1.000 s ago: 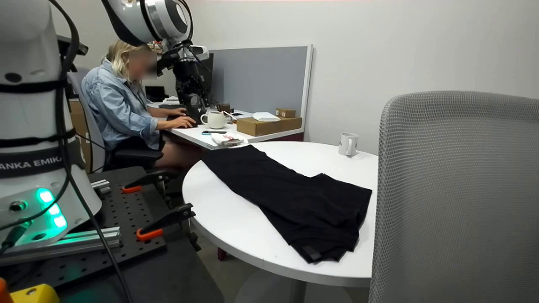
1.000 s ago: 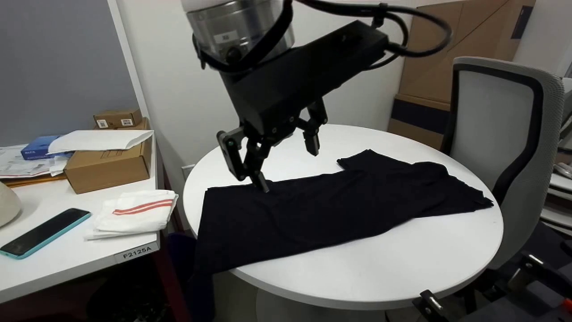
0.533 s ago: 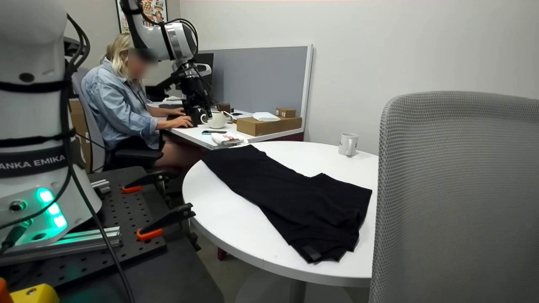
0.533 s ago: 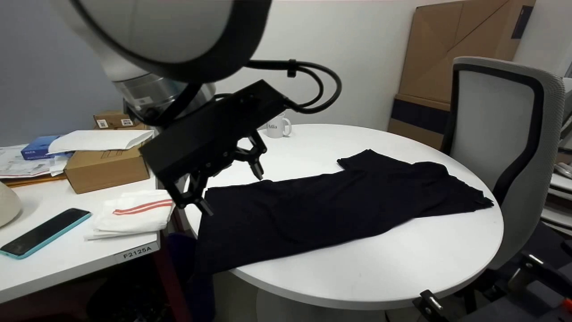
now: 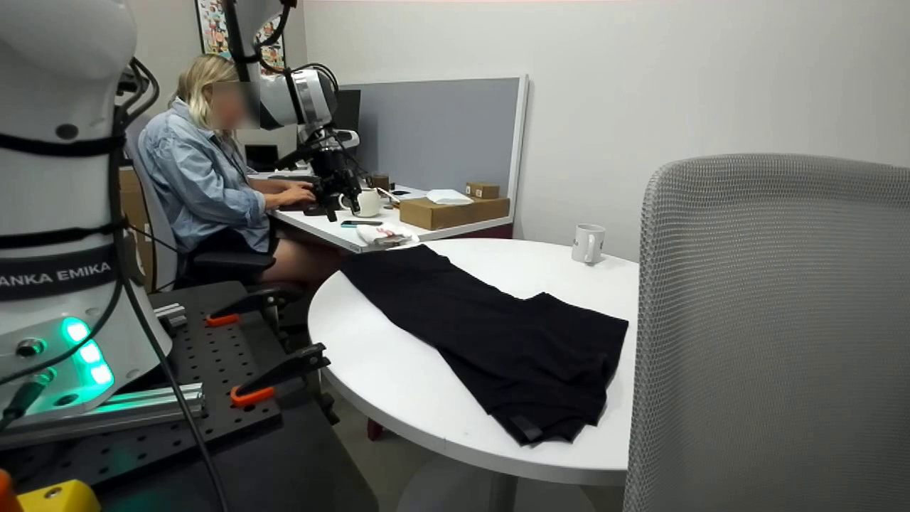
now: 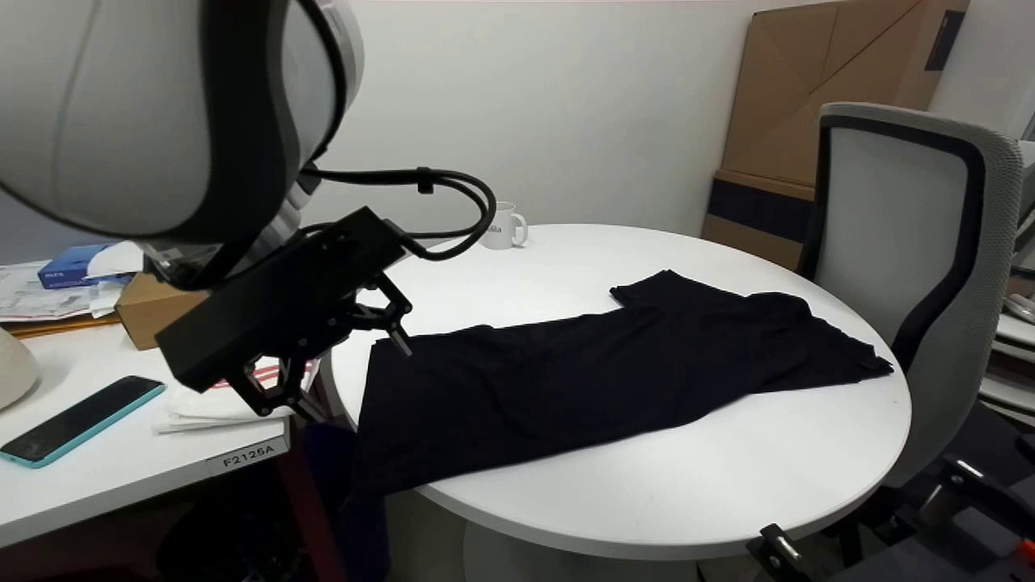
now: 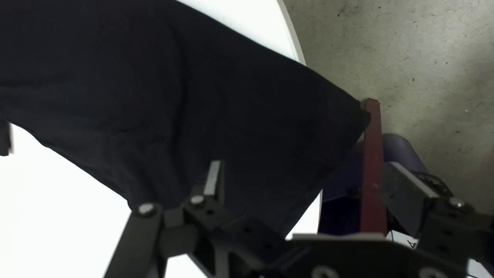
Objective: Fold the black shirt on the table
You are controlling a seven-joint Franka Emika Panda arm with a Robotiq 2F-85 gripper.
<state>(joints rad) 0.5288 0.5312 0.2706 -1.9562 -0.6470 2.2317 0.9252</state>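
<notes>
My end effector (image 6: 356,374) hangs spread, empty | black shirt (image 6: 582,380) overhangs the tabletop (image 6: 647,493) | spread, likely, for pinching that end

An office, with a robot arm (image 5: 60,199) set up in it. Taking the round table (image 5: 377,363) as a clock face in an exterior view, the arm's base (image 5: 131,327) stands at nine, a seated person (image 5: 206,171) at ten, a desk (image 5: 334,231) and a dark screen (image 5: 348,107) at eleven, a grey partition (image 5: 441,142) at twelve, a mesh chair (image 5: 775,334) at three. In an exterior view, the desk at nine o'clock holds papers (image 6: 40,299) and a phone (image 6: 81,424) and bears a tag (image 6: 247,457) reading F2125A; cardboard boxes (image 6: 796,105) stand at one.
</notes>
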